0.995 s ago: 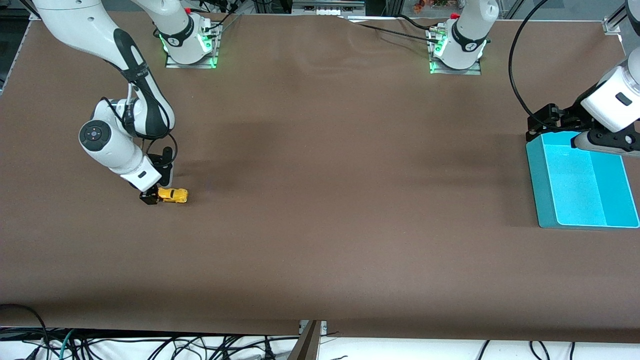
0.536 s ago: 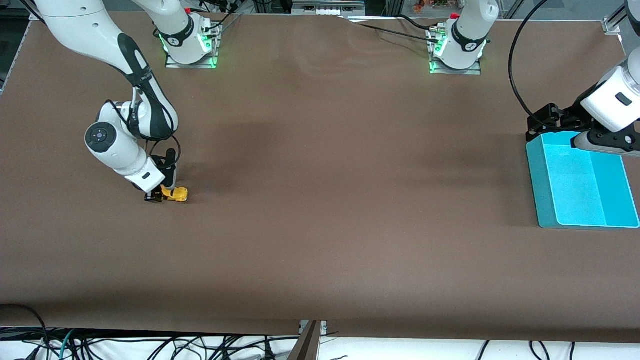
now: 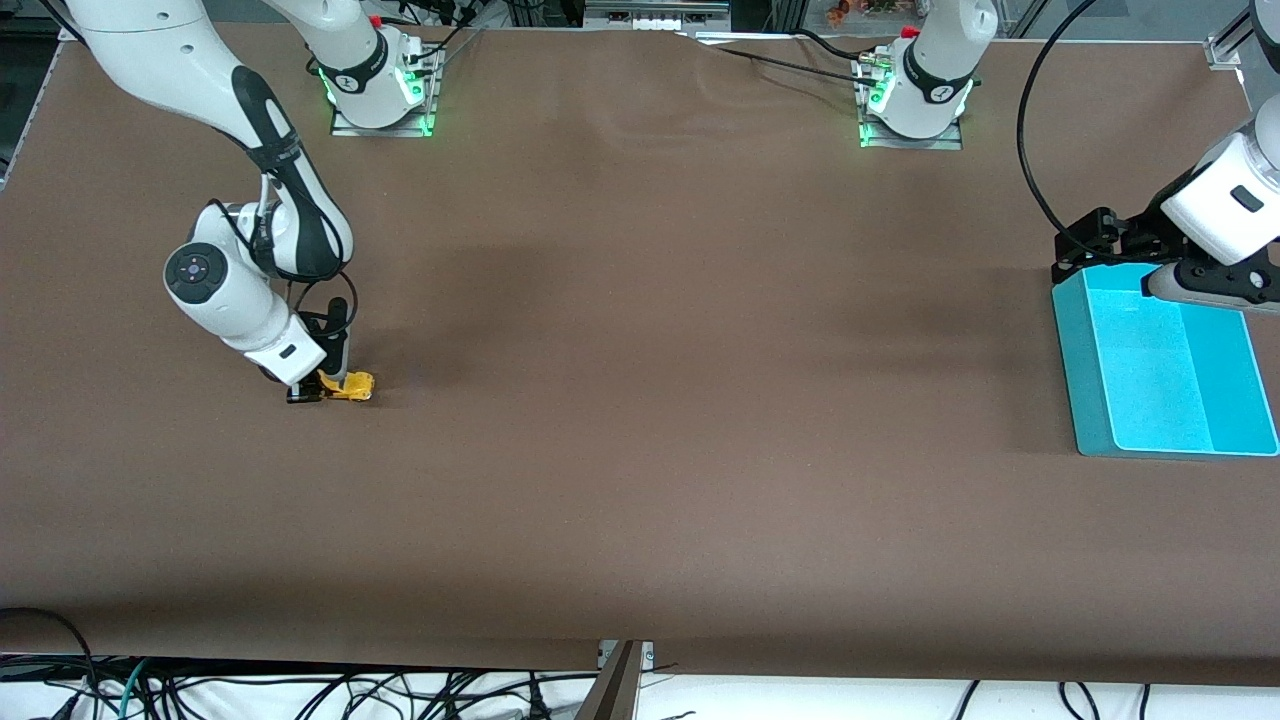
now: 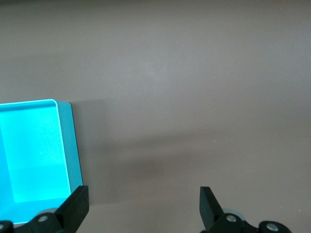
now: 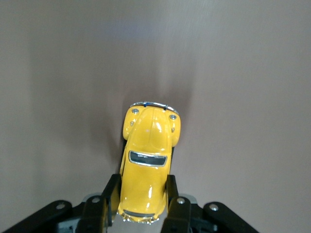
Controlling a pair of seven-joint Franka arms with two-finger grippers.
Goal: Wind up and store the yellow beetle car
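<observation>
— Glossy yellow paint is catching the light on the yellow beetle car (image 5: 148, 162), and the right gripper (image 5: 142, 194) is pinching it by the sides near its tail, fingers (image 5: 172, 196) closed in against the body. What is that telling you about progress?

— Early stage, I'd judge. The car is sitting low at the table (image 3: 640, 450) under the right gripper (image 3: 318, 388), toward the right arm's end, with its rounded nose sticking out past the fingertips. It looks like the winding part is under way or about to be; I cannot tell whether the wheels are touching the cloth. Storing is not done yet.

— Where is it going, then?

— Probably into the turquoise bin (image 3: 1160, 370), well apart from the car at the left arm's end. The left gripper (image 4: 141, 206) is hanging over the bin's edge, jaws spread wide and holding nothing, waiting.

— And the surfaces?

— The car is looking hard, smooth and domed, with dark windows and chrome trim, so those curved sides could be slipping in a light grip. The table covering is looking matte, brown and slightly fuzzy. The bin (image 4: 65, 145) is appearing as rigid plastic with thin straight walls.
</observation>
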